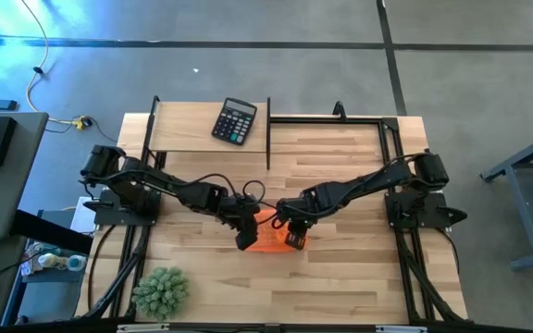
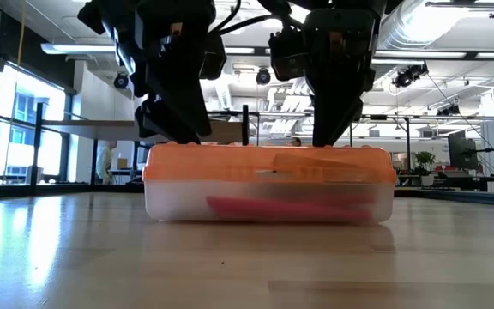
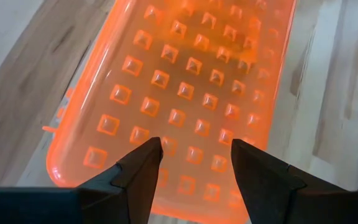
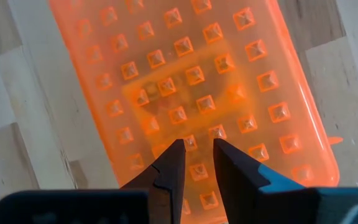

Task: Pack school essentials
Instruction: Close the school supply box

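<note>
A closed pencil box with an orange studded lid (image 1: 268,242) and a clear base (image 2: 268,202) rests flat on the table's middle. A pink-red thing (image 2: 290,207) shows through the base, and a squarish shape (image 4: 179,93) shows faintly under the lid. The other stationery is hidden. My left gripper (image 3: 196,149) stands over the box's left part, pointing down, open. My right gripper (image 4: 199,146) stands over the right part, pointing down, open by a narrow gap. Both also show in the low view, the left gripper (image 2: 187,136) and the right gripper (image 2: 328,140). My left gripper comes from above, and its fingertips (image 2: 191,137) reach down to the lid's top near the left end (image 3: 166,149). It holds nothing between the fingers. My right gripper comes from above, and its fingertips (image 2: 326,142) reach down to the lid's top near the right end (image 4: 197,134). Nothing is between its fingers. The box lies flat on the table.
A black calculator (image 1: 234,121) lies on the raised shelf at the far side. A spiky green plant (image 1: 160,291) stands at the near left corner. Bare wood lies near and to the right of the box.
</note>
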